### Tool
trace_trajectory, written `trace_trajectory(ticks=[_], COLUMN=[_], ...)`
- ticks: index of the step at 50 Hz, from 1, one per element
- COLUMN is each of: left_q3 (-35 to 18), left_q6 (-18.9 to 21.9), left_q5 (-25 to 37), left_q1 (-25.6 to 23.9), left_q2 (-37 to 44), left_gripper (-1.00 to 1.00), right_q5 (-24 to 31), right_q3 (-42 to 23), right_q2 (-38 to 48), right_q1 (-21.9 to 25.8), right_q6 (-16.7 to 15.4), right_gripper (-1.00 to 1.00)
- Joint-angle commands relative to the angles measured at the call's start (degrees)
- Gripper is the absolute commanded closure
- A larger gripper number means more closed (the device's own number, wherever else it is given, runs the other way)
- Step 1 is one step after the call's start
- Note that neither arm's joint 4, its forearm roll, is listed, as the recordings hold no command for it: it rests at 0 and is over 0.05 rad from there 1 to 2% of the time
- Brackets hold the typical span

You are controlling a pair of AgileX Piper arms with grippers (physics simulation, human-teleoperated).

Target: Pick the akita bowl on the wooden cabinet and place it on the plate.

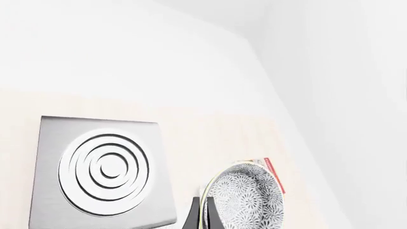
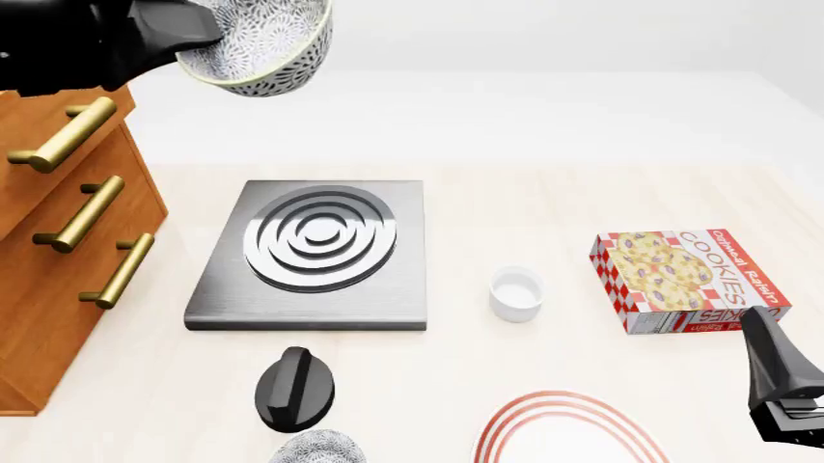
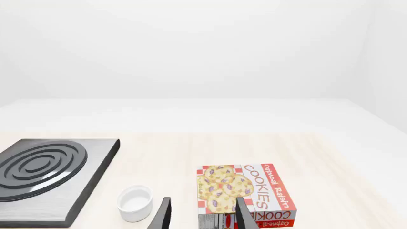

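The akita bowl [image 2: 264,43], speckled black and white with a pale rim, hangs tilted in the air at the top left of the front view. My left gripper [image 2: 193,34] is shut on its rim. In the left wrist view the bowl [image 1: 245,198] is tilted, with the rim pinched by the left gripper [image 1: 202,215]. The wooden cabinet [image 2: 58,251] stands below it at the far left. The plate [image 2: 566,424], white with red rings, lies at the near edge, partly cut off. My right gripper [image 2: 779,381] [image 3: 203,217] is open and empty near the cookie box.
A grey stove slab [image 2: 315,246] lies in the middle, a black knob [image 2: 296,386] in front of it. A second speckled bowl [image 2: 318,449] peeks in at the near edge. A small white cup [image 2: 516,293] and a cookies box [image 2: 682,280] stand to the right.
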Motion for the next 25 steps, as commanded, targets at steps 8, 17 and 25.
trace_trajectory(ticks=[8, 17, 25], left_q3=[1.32, 1.75, 1.91], left_q6=[0.88, 1.12, 1.26], left_q5=[-1.03, -0.63, -0.46], left_q1=[-4.57, -6.54, -7.9], left_q2=[1.47, 1.55, 1.7], left_gripper=[1.0, 1.0, 1.0], right_q5=[0.0, 0.0, 0.0], right_q3=[0.0, 0.0, 0.0], right_q2=[-0.01, 0.0, 0.0], right_q1=[0.0, 0.0, 0.01], right_q6=[0.0, 0.0, 0.0], right_gripper=[-1.0, -1.0, -1.0])
